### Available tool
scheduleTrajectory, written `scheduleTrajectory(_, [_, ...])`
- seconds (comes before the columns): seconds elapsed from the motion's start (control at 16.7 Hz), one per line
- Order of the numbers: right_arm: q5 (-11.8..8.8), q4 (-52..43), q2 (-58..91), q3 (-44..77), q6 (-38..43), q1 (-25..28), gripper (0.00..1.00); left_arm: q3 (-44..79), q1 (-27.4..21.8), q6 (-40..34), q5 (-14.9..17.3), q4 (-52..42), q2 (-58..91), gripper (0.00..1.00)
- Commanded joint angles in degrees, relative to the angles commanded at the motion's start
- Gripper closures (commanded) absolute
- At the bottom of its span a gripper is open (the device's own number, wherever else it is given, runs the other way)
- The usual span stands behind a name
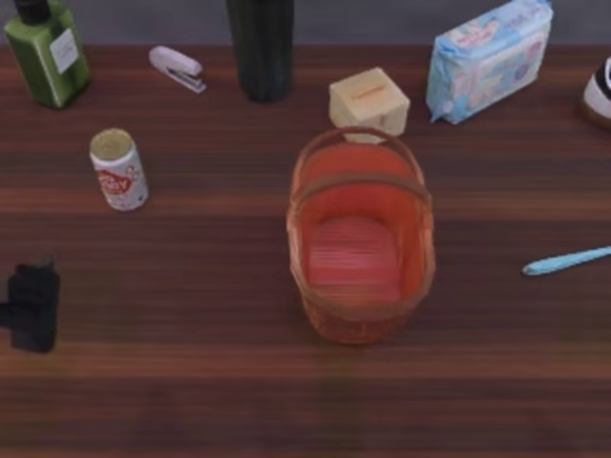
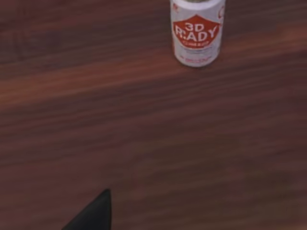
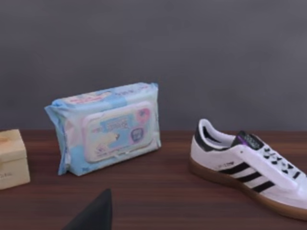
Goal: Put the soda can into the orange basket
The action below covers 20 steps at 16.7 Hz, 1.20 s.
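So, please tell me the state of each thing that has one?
soda can: upright on table, untouched
orange basket: upright, empty, handle up
left gripper: at left edge, holding nothing
green bottle: upright, capped
wipes pack: flap closed

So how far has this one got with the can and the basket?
Nothing looks done yet. The soda can stands upright on the table, left of the orange basket, which holds nothing. The left gripper sits at the table's left edge, apart from the can and holding nothing. The right gripper does not show in the top view. Reaching, grasping, carrying and dropping the can in are all left.
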Motion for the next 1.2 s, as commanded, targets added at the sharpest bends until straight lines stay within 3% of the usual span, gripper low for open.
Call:
scheduleTrajectory(0.72, [0.0,0.0,0.0,0.0,0.0,0.0,0.0,55.13,-3.57,18.61,0.02,-39.98,67.97,0.0])
scheduleTrajectory(1.2, [0.0,0.0,0.0,0.0,0.0,0.0,0.0,92.9,-3.92,27.94,-2.09,-52.62,96.58,0.0])
